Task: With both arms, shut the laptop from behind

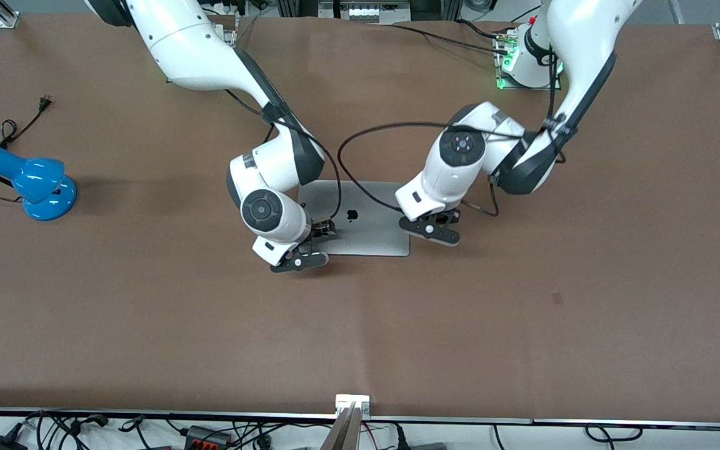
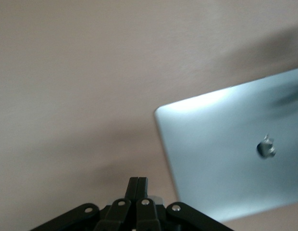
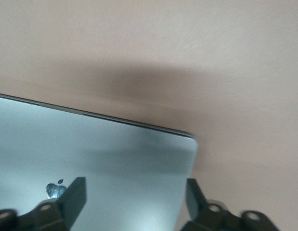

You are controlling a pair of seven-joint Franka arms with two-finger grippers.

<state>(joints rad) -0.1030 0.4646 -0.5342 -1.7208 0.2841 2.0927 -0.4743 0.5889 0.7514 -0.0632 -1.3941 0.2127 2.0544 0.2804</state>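
Observation:
The silver-grey laptop lies flat on the brown table with its lid down and the black apple logo facing up. My right gripper is open over the lid's end toward the right arm's side; its fingers straddle the lid near a corner. My left gripper is shut and empty, just off the laptop's edge at the left arm's end. In the left wrist view its fingertips are over bare table beside the lid.
A blue desk lamp with a black cord lies toward the right arm's end of the table. A black cable loops over the table above the laptop. The left arm's base shows green lights.

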